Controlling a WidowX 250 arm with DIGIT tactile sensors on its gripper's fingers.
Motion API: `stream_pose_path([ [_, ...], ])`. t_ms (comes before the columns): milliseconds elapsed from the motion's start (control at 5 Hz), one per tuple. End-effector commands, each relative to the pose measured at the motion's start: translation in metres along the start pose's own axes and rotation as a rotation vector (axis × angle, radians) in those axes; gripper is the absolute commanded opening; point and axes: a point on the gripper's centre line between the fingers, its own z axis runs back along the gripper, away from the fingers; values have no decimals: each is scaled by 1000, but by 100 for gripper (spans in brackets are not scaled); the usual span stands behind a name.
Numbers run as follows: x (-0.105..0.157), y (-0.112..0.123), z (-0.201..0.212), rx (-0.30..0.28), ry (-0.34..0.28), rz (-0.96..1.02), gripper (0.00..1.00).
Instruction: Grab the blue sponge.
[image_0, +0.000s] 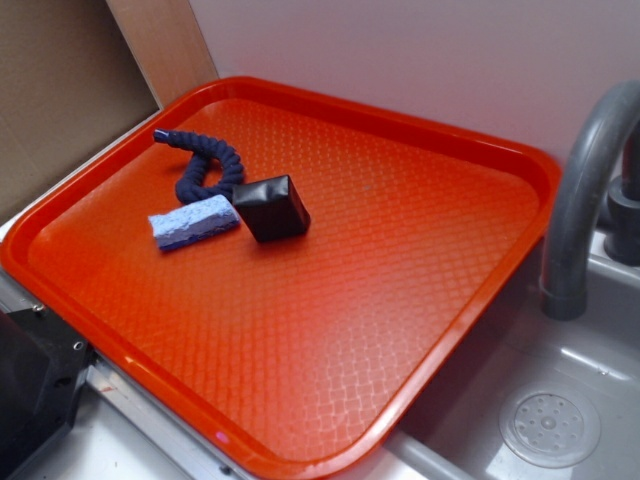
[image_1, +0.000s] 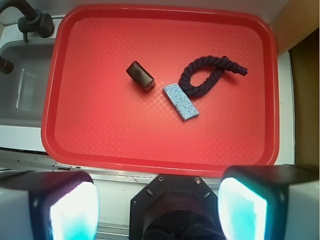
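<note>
On the red tray (image_0: 440, 300), the blue sponge (image_0: 193, 222) touches the rope (image_0: 205, 165)

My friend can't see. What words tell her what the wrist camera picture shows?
A blue sponge lies on a red tray, between a black cube and a dark blue rope. The open gripper hangs high above, with a grey sink at left.

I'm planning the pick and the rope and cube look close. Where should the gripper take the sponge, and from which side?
Judging from both views, come from above and close across the sponge's short width at mid-length. It lies flat on the tray, and its long sides look clearest there; the rope crowds one end and the cube sits near it. The gripper is open.
</note>
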Motion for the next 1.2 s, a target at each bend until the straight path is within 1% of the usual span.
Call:
stream_pose_path([
  [0,0,0,0,0,0,0,100],
  [200,4,9,-20,3,-39,-110,100],
  [400,12,24,-44,-32,-46,-178,100],
  [600,26,39,-74,-30,-45,-211,100],
  [800,42,56,-109,-6,12,-201,100],
  [1000,50,62,-139,69,40,-196,100],
])
